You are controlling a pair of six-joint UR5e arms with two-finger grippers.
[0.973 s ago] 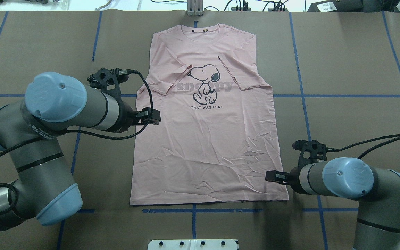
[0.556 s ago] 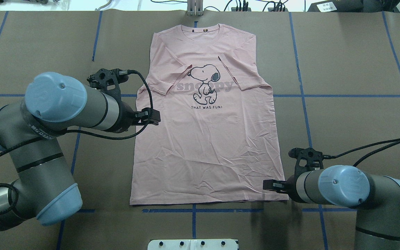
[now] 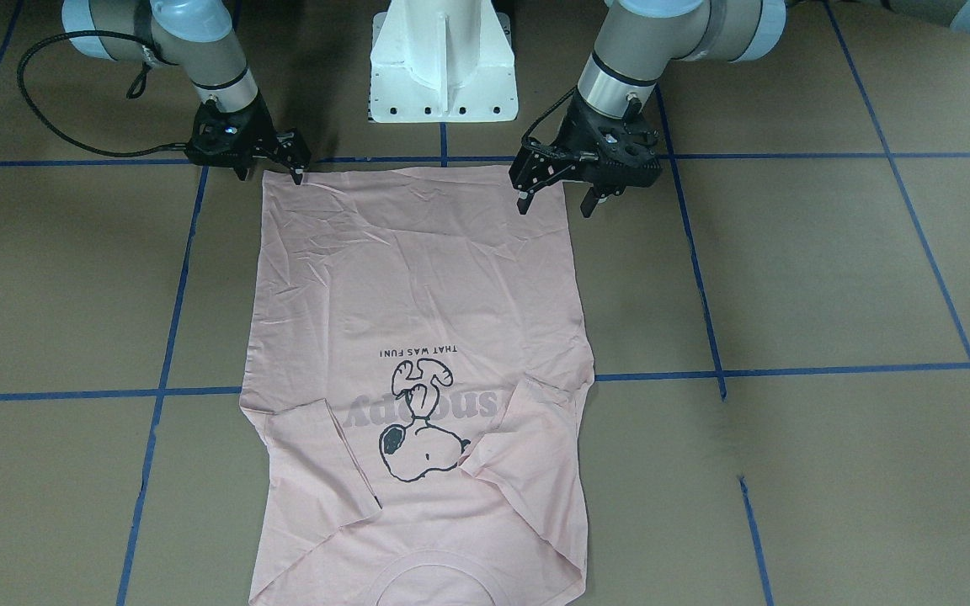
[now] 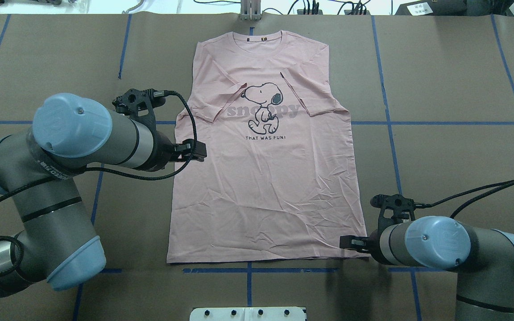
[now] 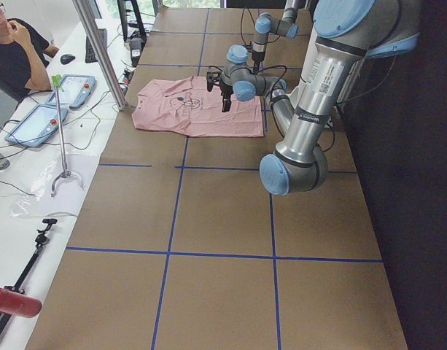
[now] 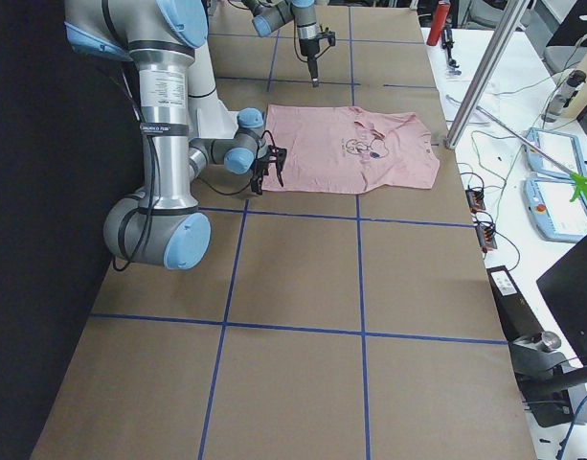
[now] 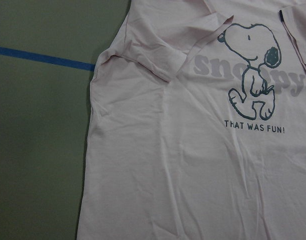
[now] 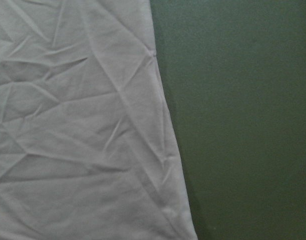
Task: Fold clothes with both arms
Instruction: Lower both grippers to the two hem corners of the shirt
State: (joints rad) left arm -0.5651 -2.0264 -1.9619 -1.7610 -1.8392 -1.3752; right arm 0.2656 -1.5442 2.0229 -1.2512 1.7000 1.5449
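Sleeves (image 4: 214,98) lay tucked inward on the T-shirt (image 4: 266,191), spread print-up on the desk (image 4: 453,89). I saw both sets of fingers apart and empty: left gripper (image 3: 554,206) above one side edge, right gripper (image 3: 270,172) low at a hem corner. The body folds, I judged, remained.

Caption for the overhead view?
Pink T-shirt flat, sleeves folded in; right pincer near hem corner, left pincer above side edge.
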